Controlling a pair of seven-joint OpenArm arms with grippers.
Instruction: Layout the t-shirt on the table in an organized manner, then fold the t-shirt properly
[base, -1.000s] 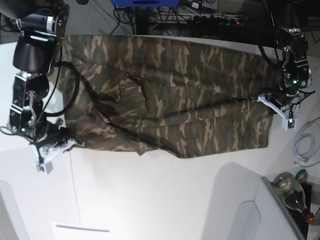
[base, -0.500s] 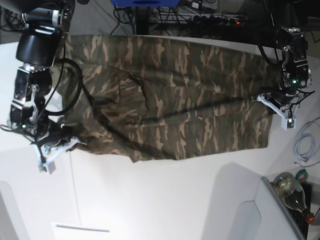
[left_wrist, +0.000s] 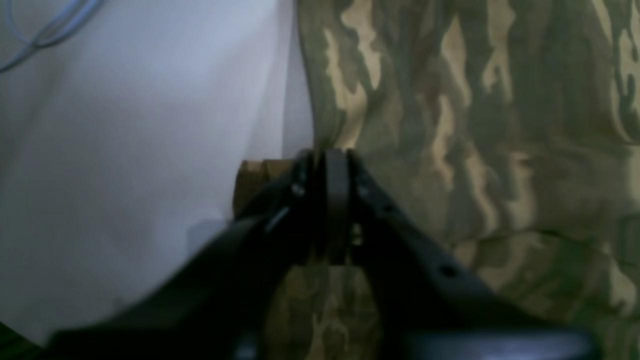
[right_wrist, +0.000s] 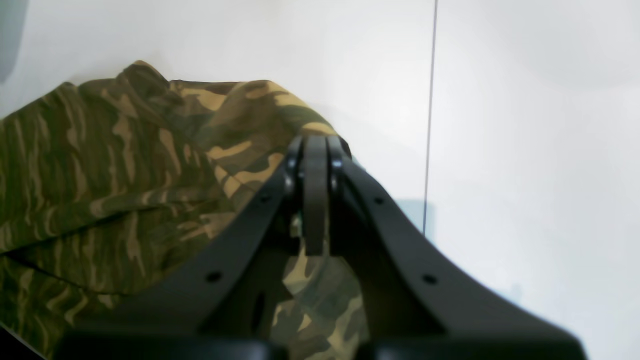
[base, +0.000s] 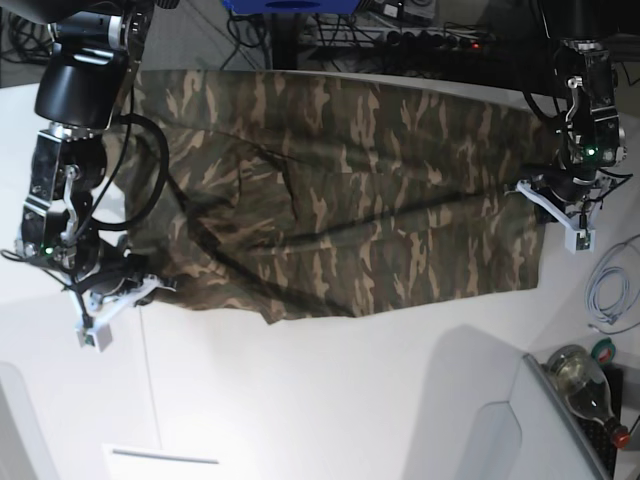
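One t-shirt (base: 340, 190) spread across the far half of one white table (base: 330, 400), two grippers at opposite ends: right gripper (right_wrist: 316, 150) clamped on a bunched cloth edge, left gripper (left_wrist: 327, 160) at the other edge, grip indeterminate.

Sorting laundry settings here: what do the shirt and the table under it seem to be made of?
The shirt looks like soft woven or knit cloth, matte, printed in camouflage; it creases and drapes in folds. The table looks like smooth hard white laminate or painted board, slightly glossy, with a thin seam line; which of the two is unclear.
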